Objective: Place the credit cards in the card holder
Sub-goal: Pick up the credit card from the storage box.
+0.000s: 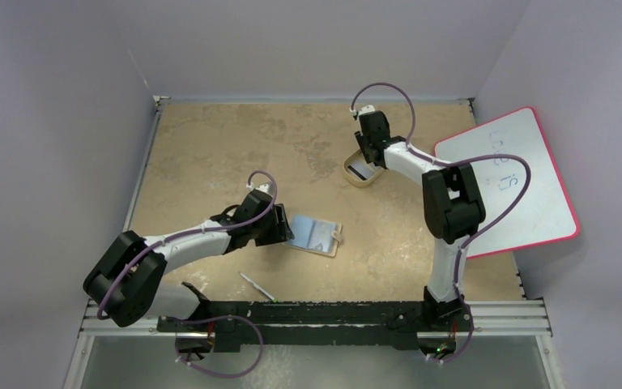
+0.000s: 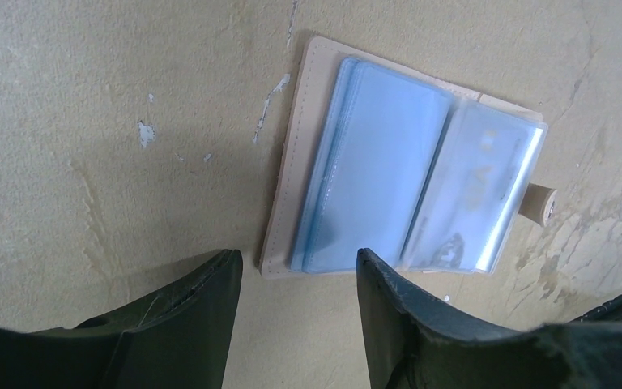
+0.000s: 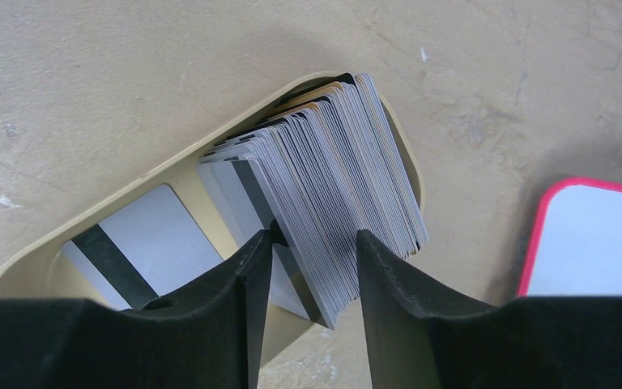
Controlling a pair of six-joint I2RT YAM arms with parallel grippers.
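Observation:
The card holder (image 1: 316, 235) lies open on the table, tan outside with blue-grey clear sleeves (image 2: 405, 186) and its snap tab (image 2: 541, 203) at the right. My left gripper (image 2: 298, 259) hovers open just short of its near edge, nothing between the fingers. The credit cards (image 3: 332, 186) stand as a leaning stack in a beige oval tray (image 3: 40, 259); one more card (image 3: 142, 243) with a dark stripe lies flat in it. My right gripper (image 3: 313, 243) is over the tray (image 1: 362, 173), open, its jaws straddling the stack's near corner.
A pink-edged whiteboard (image 1: 510, 182) lies at the right, its corner (image 3: 591, 243) close to the tray. A thin grey strip (image 1: 257, 286) lies near the table's front edge, below the card holder. Walls close in the table at the back and on both sides.

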